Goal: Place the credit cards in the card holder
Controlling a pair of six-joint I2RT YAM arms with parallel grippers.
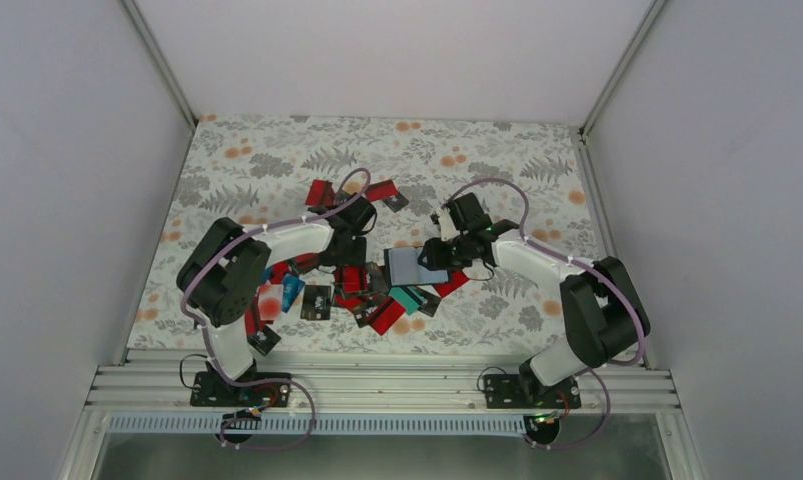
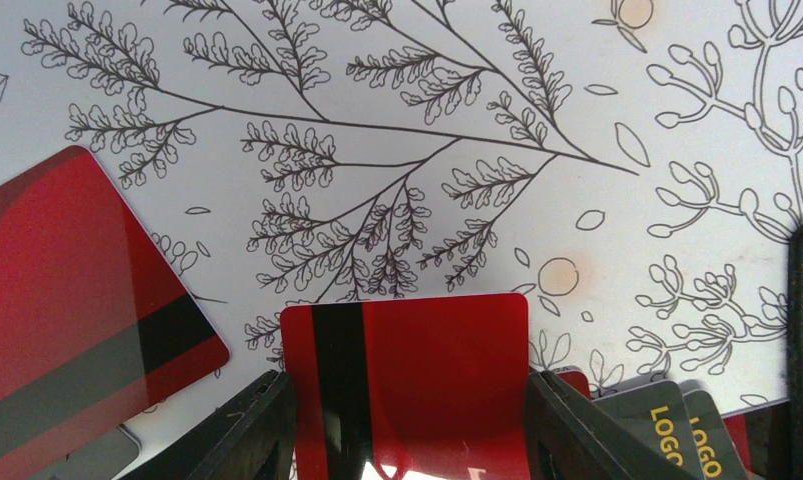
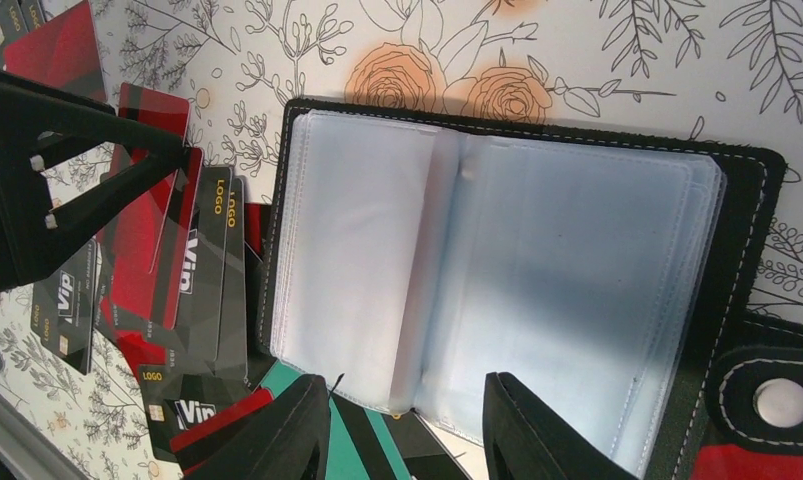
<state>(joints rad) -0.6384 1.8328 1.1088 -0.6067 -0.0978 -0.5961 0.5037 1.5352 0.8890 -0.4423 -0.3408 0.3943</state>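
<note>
The left pincer (image 2: 405, 385) clamps a red credit card (image 2: 427, 345) by its side edges, while the right pincer (image 3: 405, 390) stands apart over the open card holder (image 3: 577, 270).

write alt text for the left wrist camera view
A red credit card with a black magnetic stripe sits between the left gripper's jaws, its side edges against both, over a white cloth printed with branches. A second red card lies at left; black cards with yellow LOGO print show at lower right.

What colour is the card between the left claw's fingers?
Red card with black stripe; left wrist view.
</note>
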